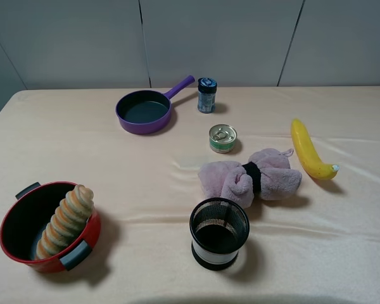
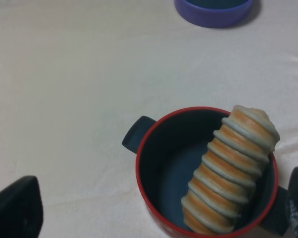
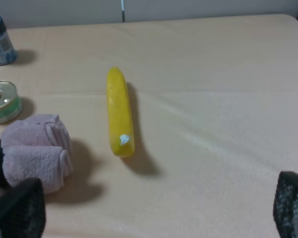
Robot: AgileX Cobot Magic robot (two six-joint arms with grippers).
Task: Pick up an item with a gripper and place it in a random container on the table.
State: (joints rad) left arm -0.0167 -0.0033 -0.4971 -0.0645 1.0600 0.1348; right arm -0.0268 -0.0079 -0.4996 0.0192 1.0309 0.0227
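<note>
The tan-and-orange ridged bread roll [image 1: 66, 220] stands tilted inside the red pot [image 1: 12, 206] at the front left of the beige-clothed table [image 1: 145, 183]. Its top end leans over the pot's rim. No gripper holds it. In the left wrist view the roll [image 2: 230, 170] lies in the pot [image 2: 154, 144], and my left gripper [image 2: 156, 210] hangs above it, open and empty, with dark fingertips [image 2: 17, 208] at the frame's edges. My right gripper [image 3: 154, 210] is open and empty over the cloth near the yellow banana [image 3: 119, 111]. Neither gripper shows in the exterior view.
A purple frying pan [image 1: 145, 109] and a small blue jar [image 1: 206, 95] stand at the back. A small tin can [image 1: 222, 138], a pink plush with a black band [image 1: 250, 177], the banana [image 1: 309, 151] and a black mesh cup [image 1: 219, 232] lie centre to right.
</note>
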